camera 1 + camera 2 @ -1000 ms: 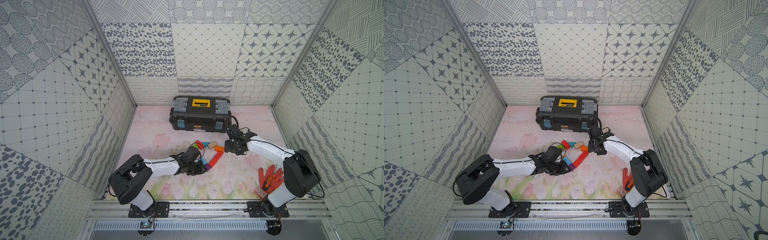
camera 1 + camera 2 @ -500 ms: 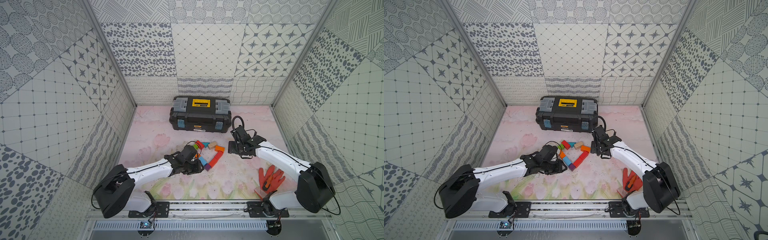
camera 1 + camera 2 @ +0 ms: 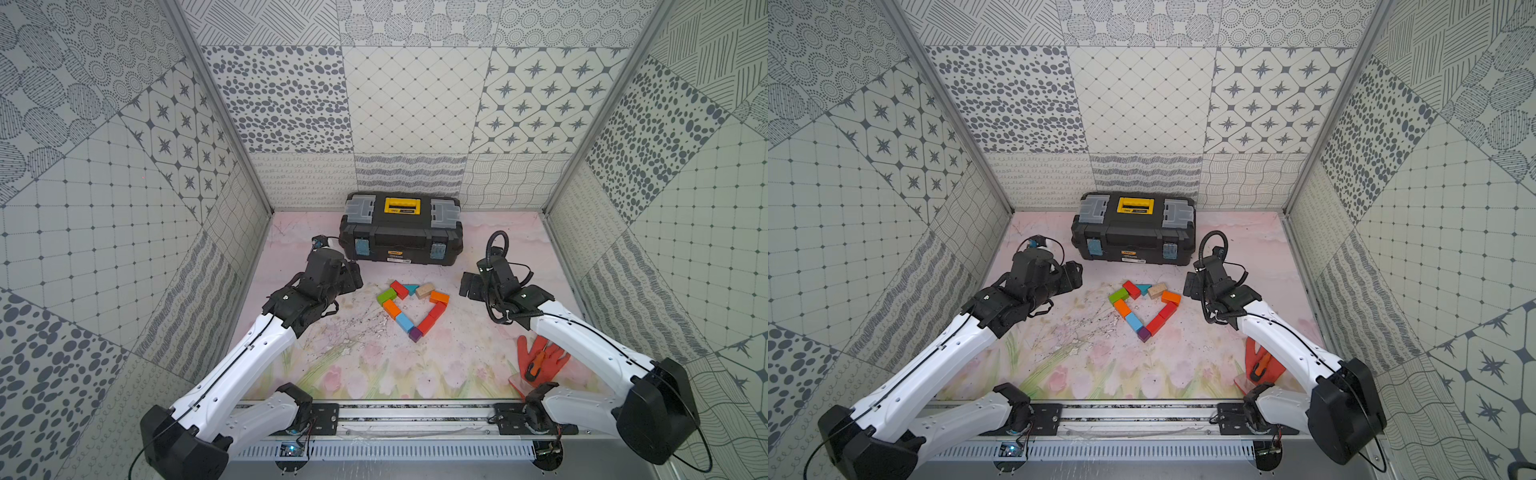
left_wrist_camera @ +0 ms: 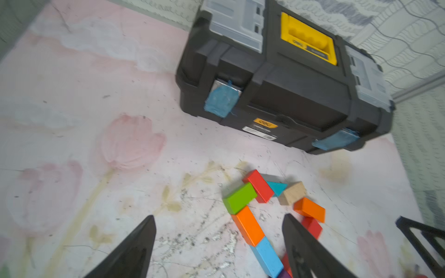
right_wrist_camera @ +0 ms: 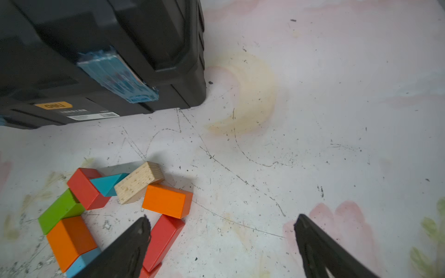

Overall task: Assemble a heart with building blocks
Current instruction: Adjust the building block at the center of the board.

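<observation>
Closed outline of a heart (image 3: 432,316) in coloured blocks, flat on the desk (image 3: 365,370).
Nearest, at 4 o'clock on the desk, lies a red-orange glove (image 3: 540,359). At the centre sits the heart, its purple cube (image 3: 415,333) at 6 o'clock and its teal triangle (image 3: 411,288) at 12. The left tool (image 4: 218,216) hangs at the heart's 9 o'clock and the right tool (image 5: 222,217) at its 3, both spread wide, gripping nothing. Farthest, at 12 o'clock, stands a black toolbox (image 3: 401,243).
</observation>
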